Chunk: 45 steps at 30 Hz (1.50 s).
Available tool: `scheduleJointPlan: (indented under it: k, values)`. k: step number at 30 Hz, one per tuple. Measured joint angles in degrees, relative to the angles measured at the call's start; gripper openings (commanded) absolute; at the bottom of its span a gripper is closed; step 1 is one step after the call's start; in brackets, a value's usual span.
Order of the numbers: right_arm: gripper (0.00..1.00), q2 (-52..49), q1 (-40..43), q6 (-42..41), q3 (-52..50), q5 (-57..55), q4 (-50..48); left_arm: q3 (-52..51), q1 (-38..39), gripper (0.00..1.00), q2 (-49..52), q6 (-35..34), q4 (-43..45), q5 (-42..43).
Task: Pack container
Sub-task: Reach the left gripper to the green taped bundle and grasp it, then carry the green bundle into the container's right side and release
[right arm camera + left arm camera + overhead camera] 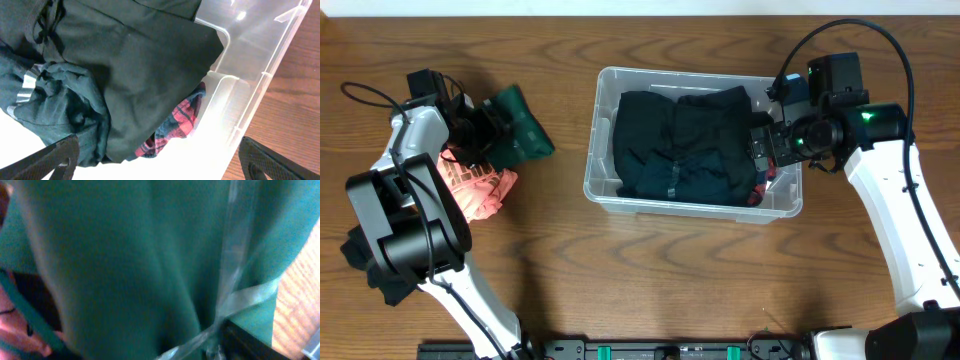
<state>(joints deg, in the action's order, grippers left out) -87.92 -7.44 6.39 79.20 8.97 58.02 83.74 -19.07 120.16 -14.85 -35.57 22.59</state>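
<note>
Packing partly done: clothes in the bin, three pieces outside it.

At upper left, the left fingers [478,128] press into a green garment [523,125], with a pink cloth [478,190] just beside it on the surface [650,290]; I cannot tell whether they grip. The clear container [692,210] sits at centre, holding dark garments [685,140] and a red plaid cloth [177,122]. Over its right end the right fingers [50,157] are spread wide, empty. The green, pink and dark pieces seem left to pack.

Surface: the counter [650,270] before me was brown wood with dark, wavy grain.
Near edge: a black rail [650,351] ran along my side.
Light: even, with soft shadows.
</note>
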Motion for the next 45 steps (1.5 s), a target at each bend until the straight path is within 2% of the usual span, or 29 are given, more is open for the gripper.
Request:
scheduleJointPlan:
  k: [2,3,11,17,22,27,32,38,45]
  values:
    - [0.99,0.00,0.00,-0.94,-0.02,-0.94,-0.07,0.00,-0.02,0.12,0.00,-0.28,0.13,0.79]
    - [0.99,0.04,0.00,-1.64,-0.04,-1.81,-0.11,0.00,-0.07,0.06,0.00,-0.15,0.15,1.36]
    - [0.99,6.25,1.95,-6.62,-0.20,-11.69,-0.31,0.15,0.17,0.06,-3.43,0.79,-0.76,3.80]
    - [0.99,15.50,6.56,-8.28,-0.20,-15.19,-0.09,0.09,3.21,0.06,-17.53,1.38,-2.58,4.46]
    - [0.99,18.16,10.19,-9.29,-0.20,-16.11,1.36,0.20,12.31,0.06,-32.06,1.40,-3.15,4.87]
    - [0.99,18.18,12.66,-10.60,-0.20,-16.11,2.21,0.28,25.16,0.06,-39.10,1.27,-4.07,5.90]
    - [0.99,18.18,12.96,-11.02,-0.20,-15.56,2.21,0.28,39.32,0.06,-37.68,-0.11,-3.82,5.97]
    - [0.99,18.18,12.96,-11.39,-0.20,-15.02,2.23,0.28,53.64,0.06,-30.29,-2.08,1.27,5.97]
    - [0.99,18.18,12.96,-11.41,-0.20,-14.73,2.25,0.28,62.42,0.06,-21.75,-4.50,9.44,5.97]
